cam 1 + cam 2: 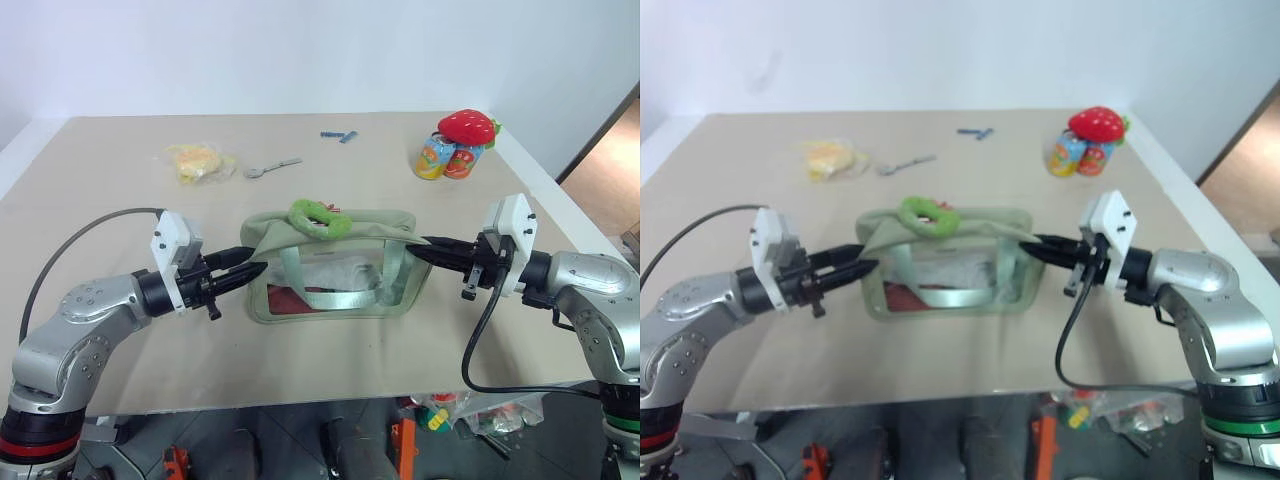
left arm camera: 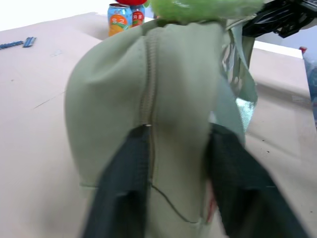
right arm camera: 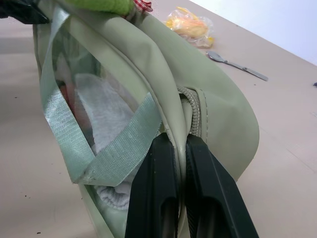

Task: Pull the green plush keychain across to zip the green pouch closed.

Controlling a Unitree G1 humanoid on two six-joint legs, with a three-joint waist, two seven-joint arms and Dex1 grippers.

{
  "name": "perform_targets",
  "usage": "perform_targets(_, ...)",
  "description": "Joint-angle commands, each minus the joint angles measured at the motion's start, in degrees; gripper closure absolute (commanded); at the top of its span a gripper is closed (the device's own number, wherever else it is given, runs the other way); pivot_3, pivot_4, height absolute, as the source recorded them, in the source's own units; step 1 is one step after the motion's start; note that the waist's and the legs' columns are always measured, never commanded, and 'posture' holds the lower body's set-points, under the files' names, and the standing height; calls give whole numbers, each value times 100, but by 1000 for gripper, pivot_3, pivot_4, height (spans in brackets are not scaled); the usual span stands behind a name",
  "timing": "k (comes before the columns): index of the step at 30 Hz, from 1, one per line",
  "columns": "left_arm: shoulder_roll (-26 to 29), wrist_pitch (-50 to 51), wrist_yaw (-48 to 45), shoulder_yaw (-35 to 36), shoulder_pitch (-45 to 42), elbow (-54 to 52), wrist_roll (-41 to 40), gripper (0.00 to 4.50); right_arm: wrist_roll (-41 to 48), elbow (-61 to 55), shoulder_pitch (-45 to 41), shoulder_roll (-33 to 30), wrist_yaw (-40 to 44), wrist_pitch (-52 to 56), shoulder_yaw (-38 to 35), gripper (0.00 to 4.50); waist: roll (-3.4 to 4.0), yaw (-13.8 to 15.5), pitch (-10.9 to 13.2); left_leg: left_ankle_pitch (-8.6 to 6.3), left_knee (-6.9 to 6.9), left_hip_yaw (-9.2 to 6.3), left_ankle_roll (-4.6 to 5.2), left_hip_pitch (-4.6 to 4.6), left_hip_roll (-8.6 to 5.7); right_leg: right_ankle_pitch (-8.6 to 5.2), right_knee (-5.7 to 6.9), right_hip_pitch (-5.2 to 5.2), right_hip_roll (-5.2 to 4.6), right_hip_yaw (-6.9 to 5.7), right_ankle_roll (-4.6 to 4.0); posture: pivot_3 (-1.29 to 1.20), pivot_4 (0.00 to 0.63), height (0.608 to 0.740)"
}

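The green pouch (image 1: 372,223) lies across the middle of the table, its clear window facing me. The green plush keychain (image 1: 318,217) rests on its top edge, left of centre, and also appears above the fabric in the left wrist view (image 2: 198,7). My left gripper (image 1: 252,266) comes in level from the left, and its fingers (image 2: 133,168) stand open around the pouch's left end. From the right, my right gripper (image 1: 418,247) is shut on the fabric tab at the pouch's other end, beside the zip's end (image 3: 190,106).
A red strawberry plush (image 1: 467,125) sits on two drink cans (image 1: 445,158) at the back right. A yellow bagged item (image 1: 197,162), a spoon (image 1: 270,168) and a small blue item (image 1: 338,135) lie farther back. The table's front edge (image 1: 300,398) runs just below both arms.
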Motion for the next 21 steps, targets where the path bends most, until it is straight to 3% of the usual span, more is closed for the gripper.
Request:
perform_targets(1, -102, -160, 39, -52, -176, 39, 28, 4416, 200, -84, -85, -17, 6, 180, -119, 4500, 0, 1, 0, 0, 0, 0, 0, 0, 0, 0, 0, 0, 0, 0, 0, 0, 150, 740)
perform_targets(2, -137, -150, 43, -70, -222, 55, 3, 4481, 404, -113, -93, -58, 21, 459, -172, 4500, 0, 1, 0, 0, 1, -1, 0, 0, -1, 0, 0, 1, 0, 0, 0, 0, 150, 740)
perform_targets(3, -165, -136, 42, -85, -260, 65, -24, 4500, 605, -145, -101, -97, 27, 718, -230, 3934, 0, 1, 0, 0, 1, 0, 0, 0, -1, 0, 0, 2, 0, 1, 0, 0, 150, 740)
perform_targets(5, -189, -79, 16, -113, -289, 58, -74, 4500, 916, -259, -126, -236, 129, 1058, -340, 3529, -1, 6, 0, 0, 3, -1, 0, -1, -2, 0, 0, 3, -1, 1, 0, 0, 150, 740)
perform_targets(10, -142, -8, -45, -110, -203, 37, -118, 4500, 1050, -357, -253, -876, 365, 1396, -543, 1862, 2, 18, 2, 0, 2, -2, 0, -12, -6, -2, 0, -2, -3, 2, 4, 0, 150, 740)
perform_targets(11, -130, 4, -57, -101, -188, 31, -132, 4500, 1004, -349, -345, -983, 385, 1378, -544, 1280, 3, 19, 2, 0, 2, -1, 0, -15, -7, -3, -1, -6, -4, 3, 5, 0, 150, 740)
perform_targets(15, -84, 36, -91, -109, -138, 6, -161, 4500, 1207, -604, -1230, -1161, 228, 1675, -365, 28, 9, 6, 6, 0, 2, 2, 0, -15, -5, -3, -1, -11, -3, 5, 5, 0, 150, 740)
perform_targets(18, -123, 53, -36, -154, -156, -21, -170, 4500, 1247, -839, -1821, -908, 121, 1698, -24, 28, 5, 13, 5, 0, 1, -7, 0, -13, -2, -4, -1, -9, -1, -8, 3, 0, 150, 740)
perform_targets(21, -171, 69, 21, -198, -173, -46, -186, 4500, 1123, -1079, -2261, -202, -183, 1469, 502, 28, 5, 11, 4, 0, 1, -5, 0, -17, -3, -4, -1, -11, -3, -6, 3, 0, 150, 740)
